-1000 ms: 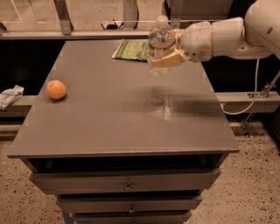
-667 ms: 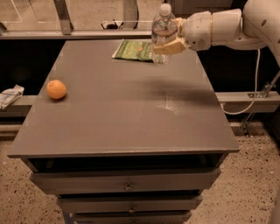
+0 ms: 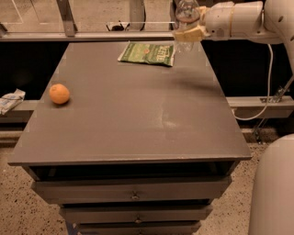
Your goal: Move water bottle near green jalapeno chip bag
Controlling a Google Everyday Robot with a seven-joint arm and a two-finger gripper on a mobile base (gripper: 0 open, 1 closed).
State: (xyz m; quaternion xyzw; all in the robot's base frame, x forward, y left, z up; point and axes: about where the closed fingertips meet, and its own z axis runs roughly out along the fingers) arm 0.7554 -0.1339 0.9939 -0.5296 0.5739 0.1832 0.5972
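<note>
Nearest to the view is the front of the table (image 3: 138, 151), with its stack of drawers (image 3: 133, 189) below the grey top, and at the lower right a pale rounded part of my own body (image 3: 274, 188). Further in, on the left side of the top, an orange (image 3: 59, 93) sits by itself, well apart from everything else on the surface; off the table beyond that left edge lies a crumpled white thing (image 3: 12, 100) on a ledge. Toward the far edge, the green jalapeno chip bag (image 3: 148, 53) lies flat, its long side running across the table. Just to the right of the bag, at the far right corner, is my gripper (image 3: 187, 33), reaching in from the right on my white arm (image 3: 239, 19). Its tan fingers (image 3: 195, 34) are closed around the middle of the water bottle (image 3: 187, 13), which stands upright in my grasp, its top cut off by the upper edge of the view. The bottle's lower end hangs below my fingers, close beside the bag's right end but apart from it. The clear plastic blends into the dark background there, but its base is held well clear of the table. A pale cable (image 3: 269, 78) hangs down behind my arm on the right.
</note>
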